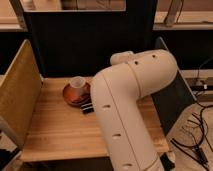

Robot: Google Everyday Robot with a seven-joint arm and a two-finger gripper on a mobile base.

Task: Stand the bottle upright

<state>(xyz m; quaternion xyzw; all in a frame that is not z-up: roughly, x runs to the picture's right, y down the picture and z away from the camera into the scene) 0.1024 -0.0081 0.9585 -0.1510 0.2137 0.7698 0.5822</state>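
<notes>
Unfortunately, the bottle cannot be seen anywhere from this angle. The robot's big white arm [127,100] fills the middle of the view and hides the right half of the wooden table [52,132], so the bottle is most likely somewhere behind it. The gripper is hidden as well, past the far end of the arm and low over the covered part of the table. Its fingers are spread wide, though not all the way, and nothing shows them holding anything. On the bare left part of the table a clear cup [77,82] sits on a brown plate [69,96], and a black bar [87,108] lies just beside the plate's near edge. Neither one is the bottle. As a judgement from the task alone, a bottle that needs standing up is lying on its side, so it will probably roll at a touch. It is likely light, smooth and a little slippery, and its walls may give under a hard squeeze. The safest hold is probably across the body, toward the neck end, with the fingers on either side of its length. That way the base can swing down and meet the wood first, and a gentle release should keep it from tipping.
</notes>
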